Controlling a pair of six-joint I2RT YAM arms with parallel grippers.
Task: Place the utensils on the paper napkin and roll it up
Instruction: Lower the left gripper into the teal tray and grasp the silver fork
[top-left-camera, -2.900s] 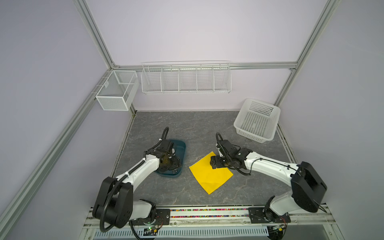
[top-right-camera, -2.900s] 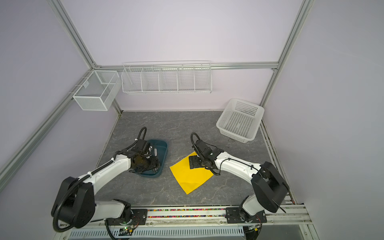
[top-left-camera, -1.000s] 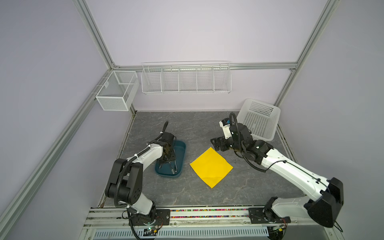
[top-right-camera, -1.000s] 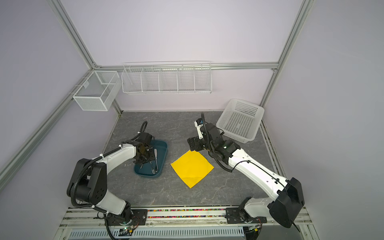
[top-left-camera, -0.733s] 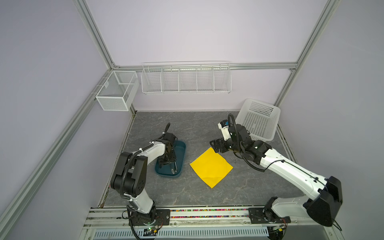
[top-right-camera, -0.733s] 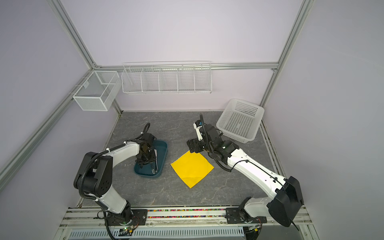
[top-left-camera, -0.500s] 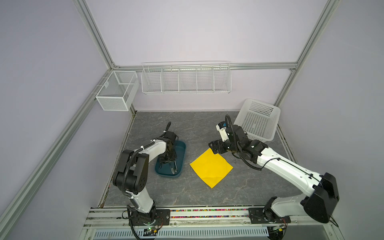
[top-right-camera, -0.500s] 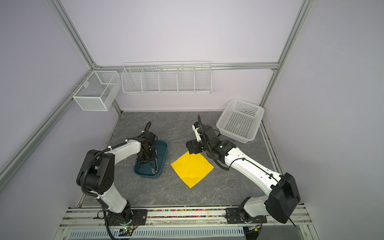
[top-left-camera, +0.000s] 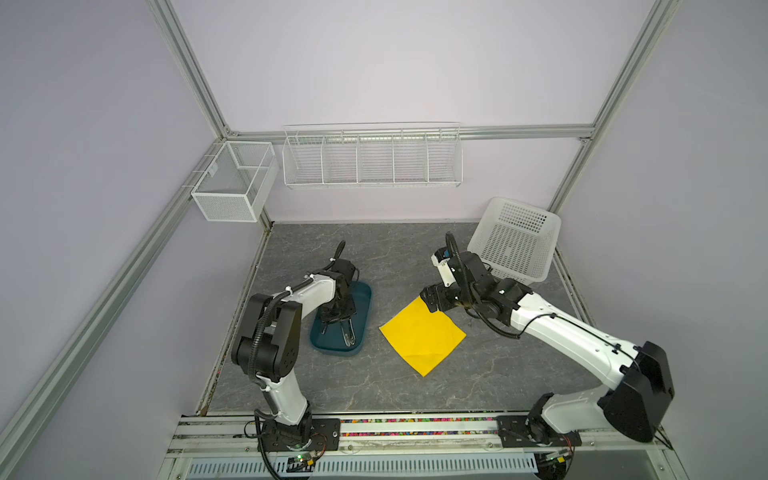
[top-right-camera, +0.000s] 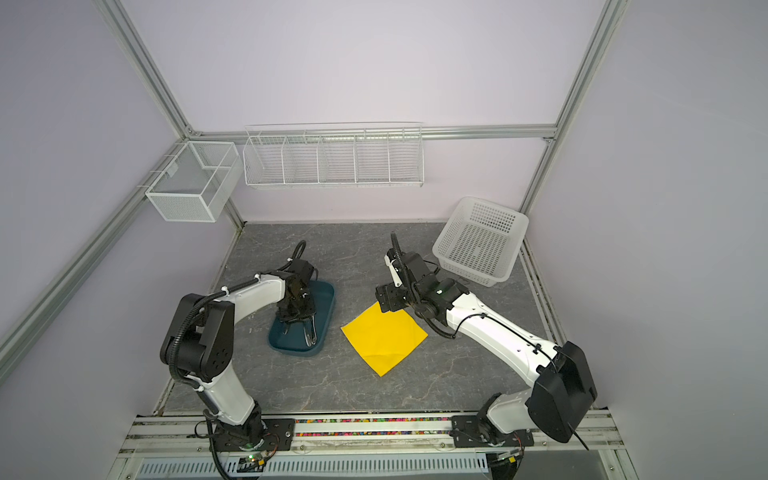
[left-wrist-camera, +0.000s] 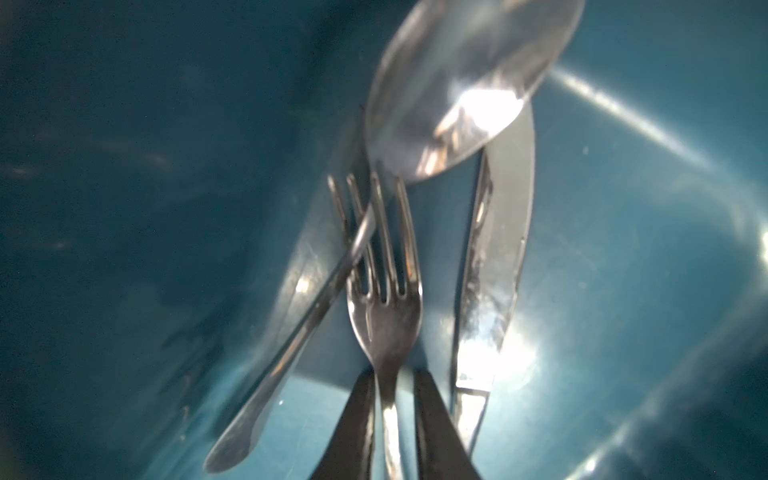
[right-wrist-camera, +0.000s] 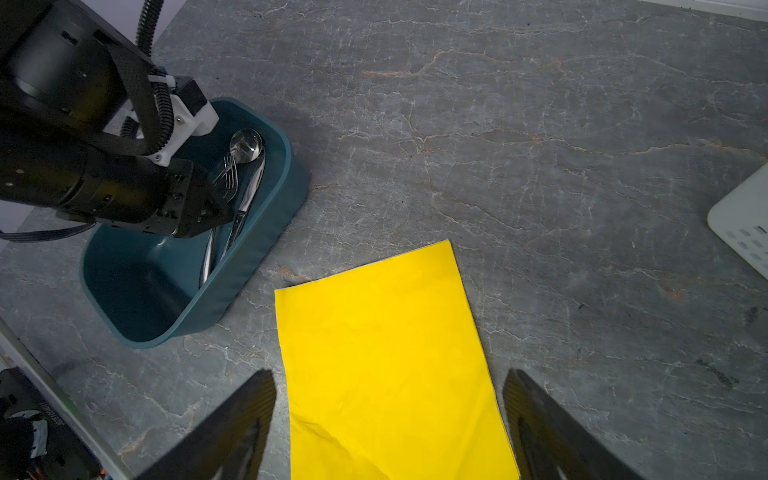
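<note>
**A:** How much is seen done in both top views?

**B:** Nothing is laid out yet. The paper napkin (top-left-camera: 422, 334) is spread flat and bare on the worktop (top-left-camera: 415, 257). The utensils (top-left-camera: 347, 334) are kept in the teal tray (top-left-camera: 362, 299) just beside it. The left claw (top-left-camera: 337, 328) is lowered into the tray, and the right claw (top-left-camera: 430, 301) is held over the napkin's far corner.

**A:** And in the left wrist view?

**B:** The left claw is found slightly open about the fork (left-wrist-camera: 384, 316) at its handle. The spoon (left-wrist-camera: 457, 91) and the knife (left-wrist-camera: 498, 249) are left lying in the tray, with the fork's tines crossing the spoon's handle.

**A:** And in the right wrist view?

**B:** The right claw is shown released, its fingers (right-wrist-camera: 249, 407) spread wide above the napkin, with nothing grasped. All three pieces are yet to be moved across, and the rolling is yet to be done.

**A:** Can any writing be read?

**B:** No brand is legible. Faint lettering (right-wrist-camera: 50, 415) on a dark part is too small to be read.
</note>
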